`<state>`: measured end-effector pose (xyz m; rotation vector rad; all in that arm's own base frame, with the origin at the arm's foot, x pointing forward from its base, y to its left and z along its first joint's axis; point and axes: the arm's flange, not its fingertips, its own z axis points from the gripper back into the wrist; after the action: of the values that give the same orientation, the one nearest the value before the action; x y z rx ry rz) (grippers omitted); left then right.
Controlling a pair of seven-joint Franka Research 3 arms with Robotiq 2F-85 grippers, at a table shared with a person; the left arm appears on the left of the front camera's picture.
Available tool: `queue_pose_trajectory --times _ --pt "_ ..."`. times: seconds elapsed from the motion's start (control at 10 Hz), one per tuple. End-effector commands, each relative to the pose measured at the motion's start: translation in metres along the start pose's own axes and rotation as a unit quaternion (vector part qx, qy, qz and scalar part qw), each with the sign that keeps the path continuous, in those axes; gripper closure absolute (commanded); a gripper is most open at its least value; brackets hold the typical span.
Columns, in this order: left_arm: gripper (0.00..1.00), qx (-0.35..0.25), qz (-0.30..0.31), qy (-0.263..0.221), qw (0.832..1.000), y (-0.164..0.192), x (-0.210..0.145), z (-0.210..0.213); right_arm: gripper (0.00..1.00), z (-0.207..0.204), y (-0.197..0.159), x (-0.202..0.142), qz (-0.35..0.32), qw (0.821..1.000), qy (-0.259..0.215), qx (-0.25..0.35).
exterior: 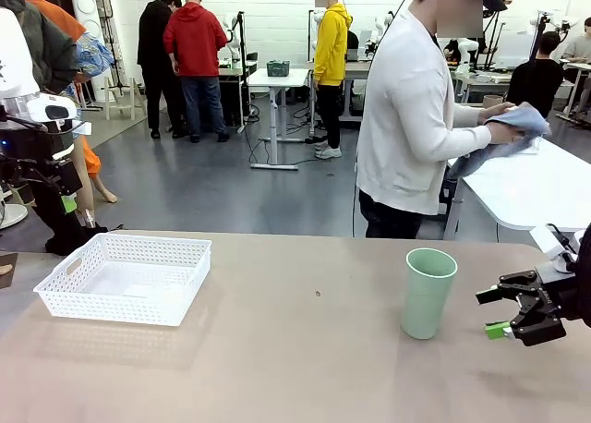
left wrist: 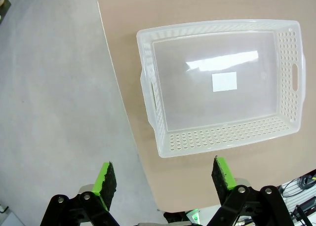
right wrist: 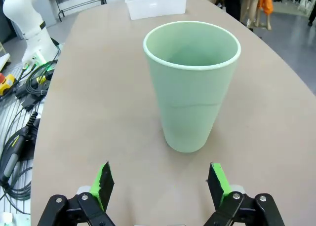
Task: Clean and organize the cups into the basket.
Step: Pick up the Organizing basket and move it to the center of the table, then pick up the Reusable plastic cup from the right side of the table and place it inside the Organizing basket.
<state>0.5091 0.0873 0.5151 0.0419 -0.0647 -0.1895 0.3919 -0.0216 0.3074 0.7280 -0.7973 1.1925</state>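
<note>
The mint cup (exterior: 428, 292) stands upright on the table (exterior: 295, 368), toward its right side and well apart from the basket (exterior: 120, 308) at the left. The right gripper (exterior: 492, 312) hovers just beside the cup with its fingers spread and nothing between them. The right wrist view looks into the cup's hollow from above and takes in a corner of the basket (right wrist: 155, 1) at the far end of the table, a white arm base (right wrist: 27, 18) and loose cables (right wrist: 19, 137) past the table's edge.

The left gripper (left wrist: 164, 176) hangs above the basket's near wall, also spread wide and holding nothing. Its wrist view shows a white sticker (left wrist: 224, 81) on the basket floor; no print on it can be made out. The same view shows the cut-out handles and the table's edge beside grey floor.

In the front view a person (exterior: 411, 118) stands behind the table, both hands on a blue-grey cloth (exterior: 517, 123).
</note>
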Motion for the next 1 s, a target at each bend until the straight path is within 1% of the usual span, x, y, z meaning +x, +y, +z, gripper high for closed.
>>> queue_pose_trajectory --times 0.0,0.1,0.2,0.3,0.4,0.5,0.7,0.9 --pt "0.0 0.001 0.006 -0.002 1.0 0.001 0.0 0.003 0.0 -0.001 0.0 -0.003 0.001 1.0 0.005 0.004" --pt "0.0 0.001 0.006 -0.002 1.0 0.001 0.0 0.003 0.0 0.0 0.0 0.0 0.0 1.0 0.0 0.0" --pt "0.0 0.0 0.0 0.0 1.0 0.0 0.0 0.0 0.0 -0.002 -0.004 -0.002 0.044 0.998 -0.031 0.01" --pt "0.0 -0.003 -0.027 0.002 1.0 0.011 0.003 -0.007 0.0 0.003 -0.015 -0.001 0.08 0.992 -0.091 -0.025" --pt "0.0 0.003 -0.043 -0.001 0.999 0.017 0.001 -0.011 0.0 0.01 -0.027 -0.001 0.08 0.986 -0.135 -0.05" --pt "0.0 -0.008 -0.047 -0.008 0.999 0.023 -0.004 -0.013 0.0 0.012 -0.038 -0.004 0.078 0.983 -0.157 -0.062" --pt "0.0 -0.051 -0.038 -0.033 0.997 0.031 -0.015 -0.012 0.0 0.004 -0.05 -0.01 0.074 0.982 -0.161 -0.068" --pt "0.0 -0.073 -0.045 -0.052 0.995 0.034 -0.025 -0.013 0.0 -0.01 -0.057 -0.017 0.067 0.984 -0.151 -0.065"
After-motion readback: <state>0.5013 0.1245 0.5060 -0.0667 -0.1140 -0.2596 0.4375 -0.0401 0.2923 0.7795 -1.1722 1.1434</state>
